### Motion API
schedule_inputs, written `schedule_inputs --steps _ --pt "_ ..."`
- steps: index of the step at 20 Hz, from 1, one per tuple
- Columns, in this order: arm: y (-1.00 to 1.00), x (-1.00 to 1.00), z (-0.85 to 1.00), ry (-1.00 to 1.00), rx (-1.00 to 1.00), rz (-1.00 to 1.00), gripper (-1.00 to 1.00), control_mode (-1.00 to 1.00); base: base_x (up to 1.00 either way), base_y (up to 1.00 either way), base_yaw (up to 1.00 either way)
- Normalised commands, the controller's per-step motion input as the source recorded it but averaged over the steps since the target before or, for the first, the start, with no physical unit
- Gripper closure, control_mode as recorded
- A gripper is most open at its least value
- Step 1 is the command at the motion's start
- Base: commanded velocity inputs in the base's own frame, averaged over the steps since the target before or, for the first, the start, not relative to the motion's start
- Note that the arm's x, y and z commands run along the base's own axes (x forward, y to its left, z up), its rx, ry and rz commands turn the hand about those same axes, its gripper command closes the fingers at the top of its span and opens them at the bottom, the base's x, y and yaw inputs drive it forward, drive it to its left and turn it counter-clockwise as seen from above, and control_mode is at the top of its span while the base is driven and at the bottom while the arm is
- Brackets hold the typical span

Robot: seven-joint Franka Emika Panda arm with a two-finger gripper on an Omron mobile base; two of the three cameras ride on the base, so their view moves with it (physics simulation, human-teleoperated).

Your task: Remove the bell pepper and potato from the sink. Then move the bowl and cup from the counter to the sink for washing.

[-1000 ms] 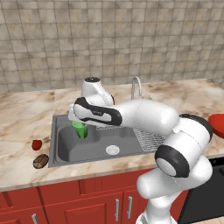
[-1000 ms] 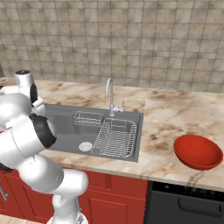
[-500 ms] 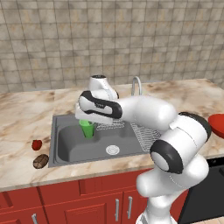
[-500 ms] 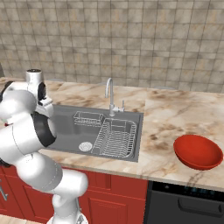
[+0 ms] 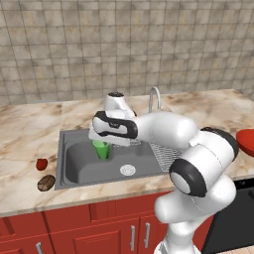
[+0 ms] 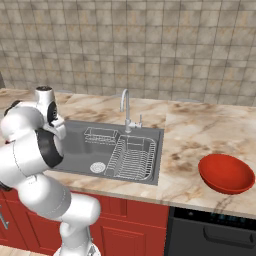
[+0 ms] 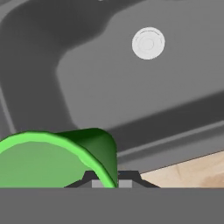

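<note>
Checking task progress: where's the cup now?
Left base view: the cup hangs over the sink basin's left half, pinched at its rim by the end effector, left of the drain.

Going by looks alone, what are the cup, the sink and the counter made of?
Cup: probably plastic, uniform bright green, thin rim, smooth with a soft sheen.
Sink: looks like brushed stainless steel, even grey with a pale round drain.
Counter: stone-like, marble or granite, beige with brown veining.
</note>
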Motion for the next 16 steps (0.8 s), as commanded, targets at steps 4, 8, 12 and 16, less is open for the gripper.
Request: schedule_inputs --steps 4,8,12,16 --pt "-0.18 0.17 -0.23 0.09 0.14 0.00 1.00 -1.00 0.00 0.00 0.00" --pt "-0.07 0.16 -0.26 0.08 0.15 0.00 1.00 -1.00 0.00 0.00 0.00" --pt "0.00 0.23 -0.29 0.06 0.12 0.00 1.00 -1.00 0.00 0.00 0.00" --pt "0.00 0.23 -0.25 0.01 0.06 0.00 1.00 -1.00 0.00 0.00 0.00"
